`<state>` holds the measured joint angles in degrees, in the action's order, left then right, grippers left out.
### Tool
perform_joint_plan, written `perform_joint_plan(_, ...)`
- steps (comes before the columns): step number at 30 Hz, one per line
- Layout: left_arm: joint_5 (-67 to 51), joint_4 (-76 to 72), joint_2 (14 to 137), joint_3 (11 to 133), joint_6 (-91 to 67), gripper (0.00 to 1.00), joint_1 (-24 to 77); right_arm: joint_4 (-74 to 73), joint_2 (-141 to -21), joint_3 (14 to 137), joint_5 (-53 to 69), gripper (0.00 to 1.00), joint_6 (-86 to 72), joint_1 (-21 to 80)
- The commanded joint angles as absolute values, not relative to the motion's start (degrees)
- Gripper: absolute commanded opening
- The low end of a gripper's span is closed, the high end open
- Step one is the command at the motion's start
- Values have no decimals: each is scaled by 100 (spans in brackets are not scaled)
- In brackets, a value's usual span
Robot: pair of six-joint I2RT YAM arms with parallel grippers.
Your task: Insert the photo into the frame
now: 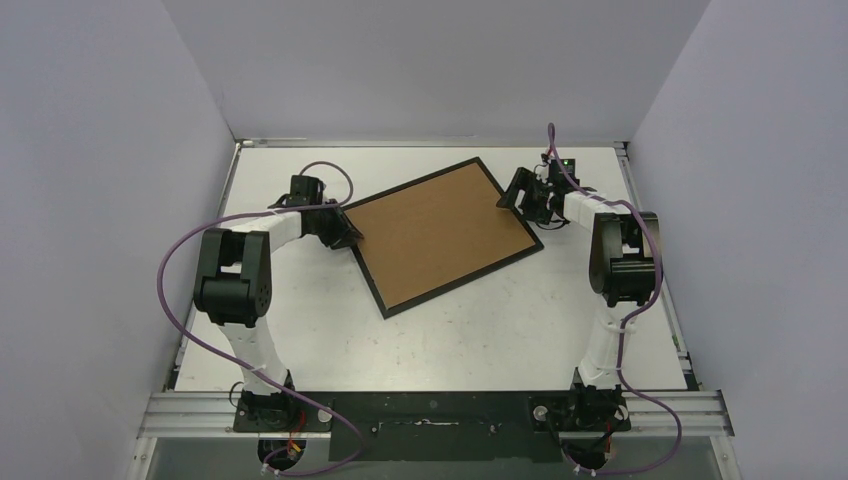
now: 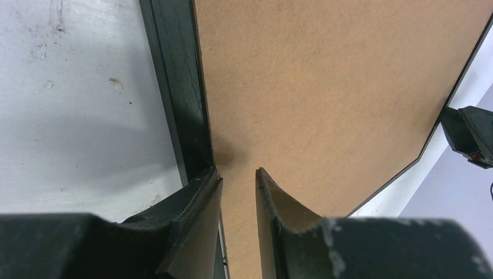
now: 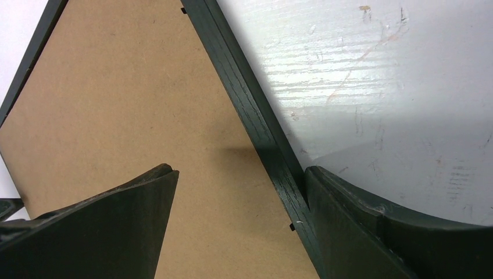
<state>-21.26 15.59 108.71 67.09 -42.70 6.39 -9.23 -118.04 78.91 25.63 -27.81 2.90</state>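
Observation:
The black frame (image 1: 366,262) lies flat and turned at an angle on the table, with a brown backing board (image 1: 440,235) filling it. The photo is hidden. My left gripper (image 1: 350,232) is at the frame's left corner. In the left wrist view its jaws (image 2: 237,173) stand a narrow gap apart, one finger over the frame's rail (image 2: 174,75), the other over the board (image 2: 320,87), nothing between them. My right gripper (image 1: 512,197) is at the middle of the frame's right side, wide open (image 3: 239,169). It straddles the rail (image 3: 244,99), one finger on the table side and the other over the board (image 3: 128,104).
The white table (image 1: 480,330) is scuffed and closed in by pale walls at the left, back and right. A metal rail (image 1: 430,410) with both arm bases runs along the near edge. The right gripper's tip (image 2: 468,136) shows past the frame's far edge in the left wrist view.

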Motion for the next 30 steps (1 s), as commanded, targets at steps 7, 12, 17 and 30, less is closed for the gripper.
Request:
perform_joint_plan(7,-2995,79,11019,6457,-4423,21,1065,-1468,-12284,7792,3050,82,-2892,501)
perform_joint_plan(12,-2579,520,11150,6681,-4212,21,1137,-1459,-12308,7787,3046,82,-2894,501)
perform_joint_plan(17,-2021,990,11128,6811,-4023,26,1222,-1468,-12283,7778,2994,82,-2859,510)
perform_joint_plan(30,-1706,1176,11195,7092,-3768,33,1355,-1432,-12134,7681,2936,82,-2769,579)
